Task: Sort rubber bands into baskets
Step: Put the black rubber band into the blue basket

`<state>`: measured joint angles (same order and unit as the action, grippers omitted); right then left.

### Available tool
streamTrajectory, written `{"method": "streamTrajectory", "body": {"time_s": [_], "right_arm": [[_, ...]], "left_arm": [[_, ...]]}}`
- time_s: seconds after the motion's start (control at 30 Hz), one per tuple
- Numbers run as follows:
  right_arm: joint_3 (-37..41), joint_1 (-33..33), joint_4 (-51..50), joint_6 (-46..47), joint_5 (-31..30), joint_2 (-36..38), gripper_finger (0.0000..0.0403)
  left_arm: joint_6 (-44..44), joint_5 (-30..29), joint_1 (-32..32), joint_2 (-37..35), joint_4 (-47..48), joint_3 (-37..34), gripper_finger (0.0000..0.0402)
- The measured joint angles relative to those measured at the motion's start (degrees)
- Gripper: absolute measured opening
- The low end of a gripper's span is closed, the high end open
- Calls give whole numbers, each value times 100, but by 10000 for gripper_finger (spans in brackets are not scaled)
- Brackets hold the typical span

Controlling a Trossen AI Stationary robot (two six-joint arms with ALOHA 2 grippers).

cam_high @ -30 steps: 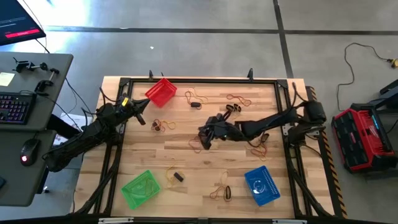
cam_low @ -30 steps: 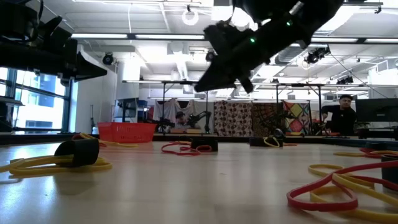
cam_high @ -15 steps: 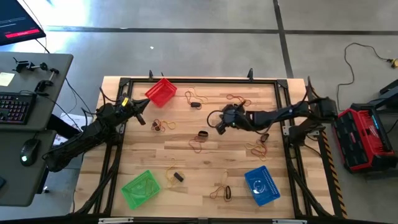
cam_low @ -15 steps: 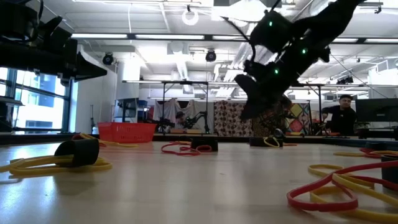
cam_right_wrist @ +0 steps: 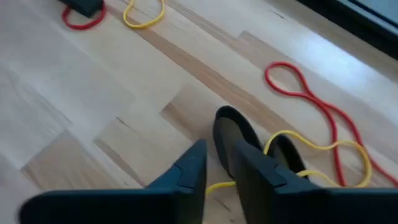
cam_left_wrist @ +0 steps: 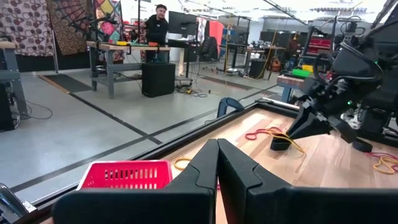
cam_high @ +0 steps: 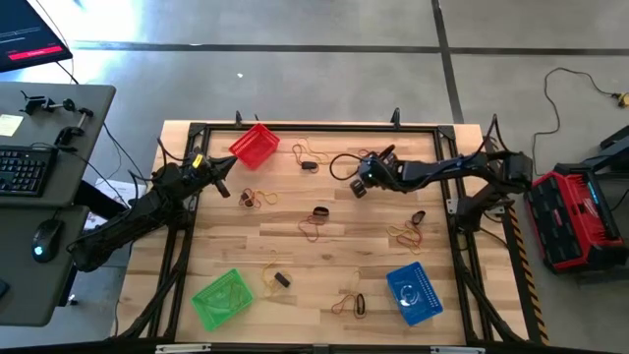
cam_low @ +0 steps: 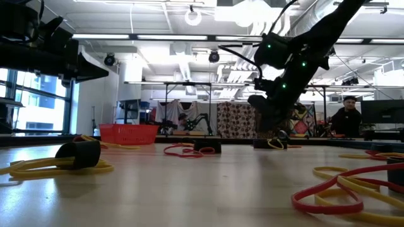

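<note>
Dark right fingers (cam_right_wrist: pixel 217 180) straddle a thick black rubber loop (cam_right_wrist: pixel 231 134).

Desk (cam_high: pixel 59 211): on your left, with keyboard (cam_high: pixel 22 169) and mouse (cam_high: pixel 40 242).
Red-black machine (cam_high: pixel 575 218): floor, right.

The 2 arms are matte black, built of chunky jointed segments with thin black cables looping alongside. Small green lights glow on the right arm's wrist. Each pincer's 2 fingers are dark, smooth and tapered.
</note>
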<state>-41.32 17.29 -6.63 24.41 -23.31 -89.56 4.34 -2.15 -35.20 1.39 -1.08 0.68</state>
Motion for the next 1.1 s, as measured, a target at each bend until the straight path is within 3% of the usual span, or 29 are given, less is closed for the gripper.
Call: {"method": "streamTrajectory", "body": {"time_s": [0.17, 0.3, 0.63, 1.1], "right_arm": [[-2, 260, 2, -398, 115, 0, 137], [-2, 600, 7, -716, 771, -1, 160], [-7, 1111, 76, -1844, 1626, -2, 163], [-13, 1186, 299, -2582, 2057, -146, 157]], "left_arm": [[0, 0, -2, 0, 0, -1, 1], [0, 0, -2, 0, 0, -1, 1], [0, 0, -2, 0, 0, -1, 1], [0, 2, -2, 0, 0, 0, 1]]}}
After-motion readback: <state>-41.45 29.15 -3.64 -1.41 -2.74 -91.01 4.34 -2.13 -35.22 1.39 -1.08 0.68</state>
